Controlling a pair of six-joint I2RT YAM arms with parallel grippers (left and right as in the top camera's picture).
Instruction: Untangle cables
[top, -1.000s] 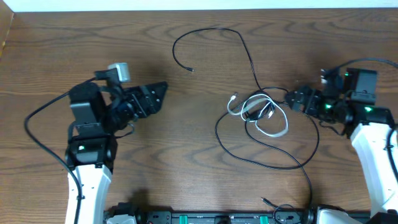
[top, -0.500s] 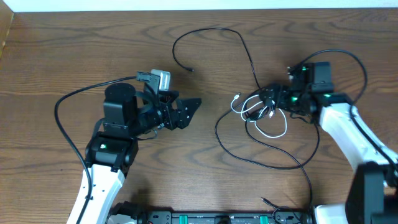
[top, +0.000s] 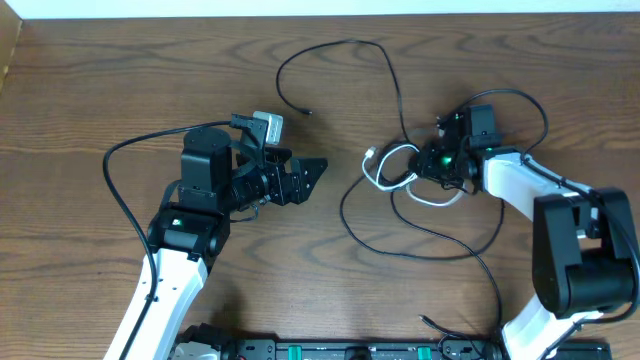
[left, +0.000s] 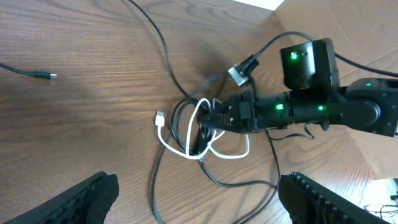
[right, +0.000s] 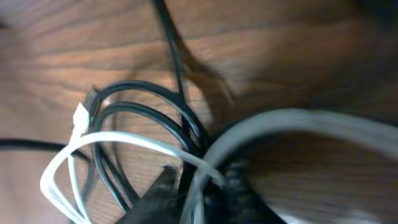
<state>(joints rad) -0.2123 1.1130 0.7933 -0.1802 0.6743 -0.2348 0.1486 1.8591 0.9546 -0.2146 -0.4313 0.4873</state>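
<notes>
From overhead I see the cables (top: 415, 185) bunched in a small tangle right of the middle of the table (top: 120, 80). One black cord (top: 340, 45) loops toward the far edge and ends in a plug tip (top: 307, 112). My right gripper (top: 430, 162) sits in the tangle, and my left gripper (top: 303, 178) hangs well apart to the left. On the left wrist camera, its fingers (left: 93, 196) stand wide apart with nothing between them. The right wrist camera is close and blurred: black loops (right: 143, 106) and a white strand (right: 118, 138) cross above the dark fingertips, and I cannot tell whether they are clamped.
</notes>
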